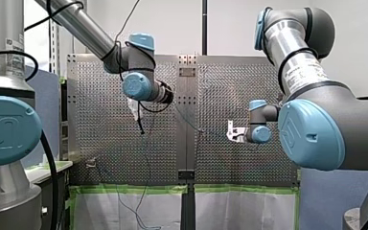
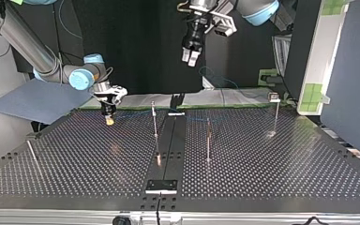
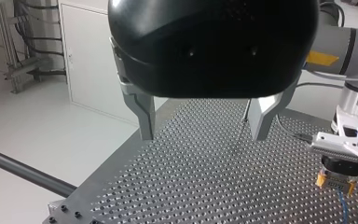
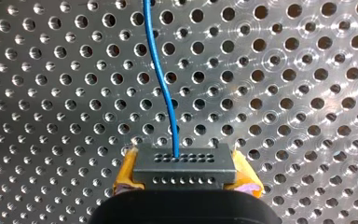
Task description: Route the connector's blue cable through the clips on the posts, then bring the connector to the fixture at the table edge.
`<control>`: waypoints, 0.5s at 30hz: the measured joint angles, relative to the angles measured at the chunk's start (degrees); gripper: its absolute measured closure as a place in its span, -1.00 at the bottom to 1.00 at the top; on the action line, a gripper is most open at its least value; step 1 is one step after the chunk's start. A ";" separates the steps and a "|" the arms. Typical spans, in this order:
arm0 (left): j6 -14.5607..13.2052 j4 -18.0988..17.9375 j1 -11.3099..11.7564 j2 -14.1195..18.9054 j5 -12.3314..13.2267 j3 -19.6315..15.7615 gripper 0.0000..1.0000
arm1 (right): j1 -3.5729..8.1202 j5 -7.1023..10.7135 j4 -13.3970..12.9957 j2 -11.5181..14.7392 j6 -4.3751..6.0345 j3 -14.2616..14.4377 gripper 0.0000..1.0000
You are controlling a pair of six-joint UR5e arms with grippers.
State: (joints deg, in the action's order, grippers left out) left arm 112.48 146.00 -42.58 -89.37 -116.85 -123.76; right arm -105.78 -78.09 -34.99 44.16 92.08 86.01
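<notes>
My right gripper (image 4: 185,178) clamped on the connector (image 4: 184,164), yellow pads (image 4: 127,170) visible on both sides of it, blue cable (image 4: 161,70) running out of view, my left gripper (image 3: 205,125) agape above the table (image 3: 191,189)

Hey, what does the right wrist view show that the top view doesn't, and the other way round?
Only the right wrist view: the connector clamped between yellow pads, and where the blue cable enters its holed face. Only the top view: the thin posts and my left gripper, raised high. Both: my right gripper low over the perforated table.
</notes>
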 joint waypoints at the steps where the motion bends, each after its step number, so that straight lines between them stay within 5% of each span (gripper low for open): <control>1: -0.07 0.00 0.03 0.44 0.00 -0.52 -1.00 | 0.00 0.00 0.00 0.01 -0.01 -0.02 1.00; 9: -0.24 0.00 0.27 1.22 0.00 -4.24 -1.00 | 0.20 -0.82 0.39 0.13 -0.32 -0.44 1.00; 15: -0.25 0.01 0.36 1.25 -0.02 -7.13 -1.00 | 0.25 -3.61 2.94 1.87 -0.38 -1.13 1.00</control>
State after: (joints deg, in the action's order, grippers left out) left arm 112.23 146.02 -42.22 -88.12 -116.87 -130.89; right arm -105.53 -81.71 -32.05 46.03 91.70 84.88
